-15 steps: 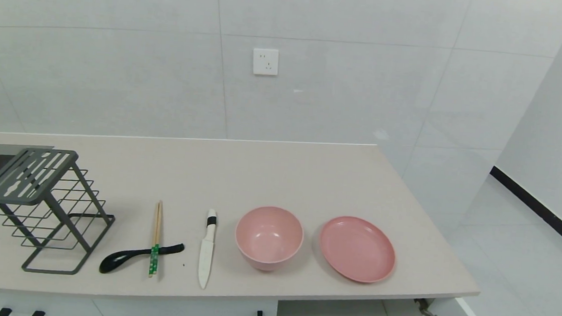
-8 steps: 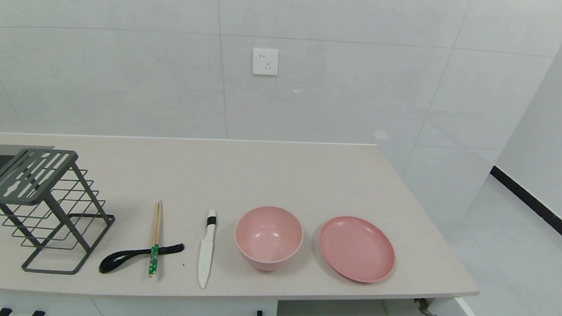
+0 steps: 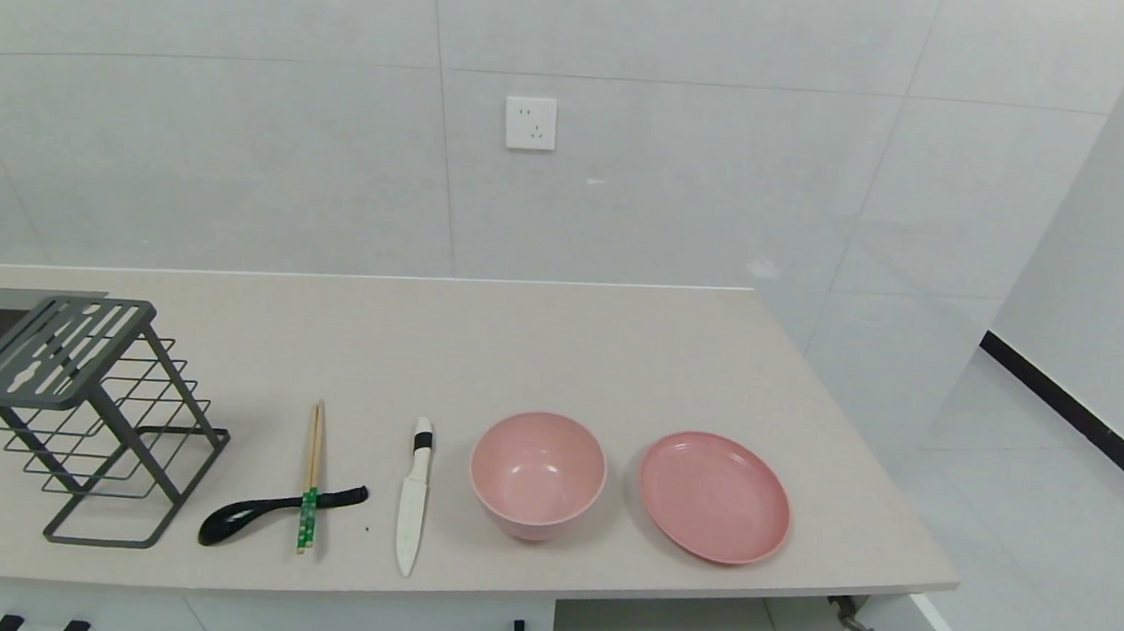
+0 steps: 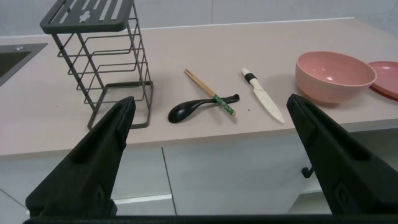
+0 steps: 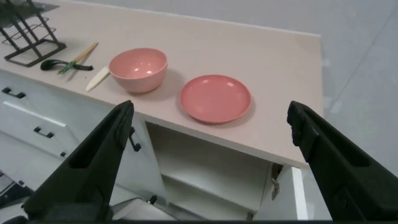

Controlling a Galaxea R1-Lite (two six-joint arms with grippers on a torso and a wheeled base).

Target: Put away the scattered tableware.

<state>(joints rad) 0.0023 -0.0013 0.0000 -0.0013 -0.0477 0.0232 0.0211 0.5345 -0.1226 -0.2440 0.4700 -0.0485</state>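
**Tableware in a row on the counter, both grippers wide and empty**

Along the front edge of the beige countertop (image 3: 519,352), a row of tableware. In the middle, pink bowl (image 3: 537,472), upright. At its 3 o'clock, just beside it but apart, pink plate (image 3: 714,496). At the bowl's 9 o'clock, white knife (image 3: 414,504), tip toward the front edge. Further toward 9 o'clock, chopsticks (image 3: 312,466) lying across the handle of a black spoon (image 3: 224,526). Furthest toward 9 o'clock, grey wire rack (image 3: 58,346), standing. Off the counter's front, left gripper (image 4: 210,102) spread wide, holding nothing. Likewise wide and empty, right gripper (image 5: 210,107), facing the open cabinet (image 5: 205,168) beneath the plate.
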